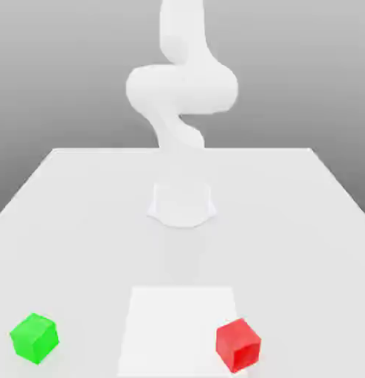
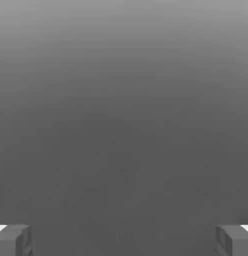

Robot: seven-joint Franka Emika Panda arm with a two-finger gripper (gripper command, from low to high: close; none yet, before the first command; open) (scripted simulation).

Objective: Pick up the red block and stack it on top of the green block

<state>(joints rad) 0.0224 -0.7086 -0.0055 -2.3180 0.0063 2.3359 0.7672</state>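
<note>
One red block [image 1: 238, 345], one green block [image 1: 35, 338] (well apart), pincer [image 2: 124, 240] wide, empty.

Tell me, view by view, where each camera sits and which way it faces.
Exterior view: off the arm, facing the white arm across the table; green block near its left, red block near its right.
Hand view: on the hand, facing plain grey; open gripper, fingertips at the edges.
Shared: the robot alone, neither block.
</note>
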